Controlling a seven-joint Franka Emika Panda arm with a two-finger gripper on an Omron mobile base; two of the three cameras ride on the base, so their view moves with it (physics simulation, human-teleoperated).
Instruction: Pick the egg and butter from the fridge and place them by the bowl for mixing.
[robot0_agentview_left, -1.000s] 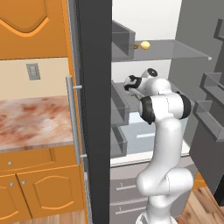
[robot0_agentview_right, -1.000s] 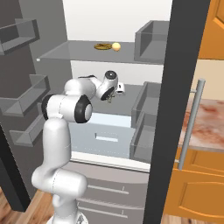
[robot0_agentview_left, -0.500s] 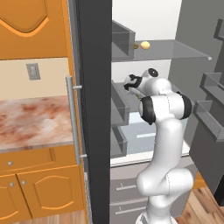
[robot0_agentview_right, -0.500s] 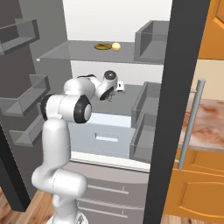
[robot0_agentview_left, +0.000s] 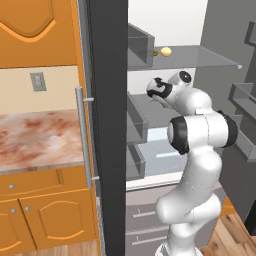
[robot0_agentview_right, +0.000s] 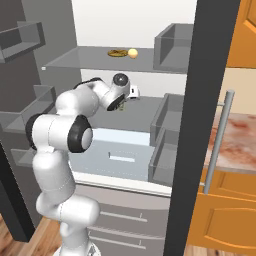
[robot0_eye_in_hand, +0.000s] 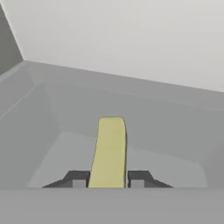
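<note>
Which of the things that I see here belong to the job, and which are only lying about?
Belong to the job: butter, pinched in the shut gripper; egg on the upper shelf; fridge, door open.
Only lying about: flat brown piece beside the egg; marbled counter; orange cabinets.

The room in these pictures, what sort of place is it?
A kitchen, rendered rather than real: an open fridge with grey shelves holding an egg, orange cabinets, and a marbled counter beside it.
</note>
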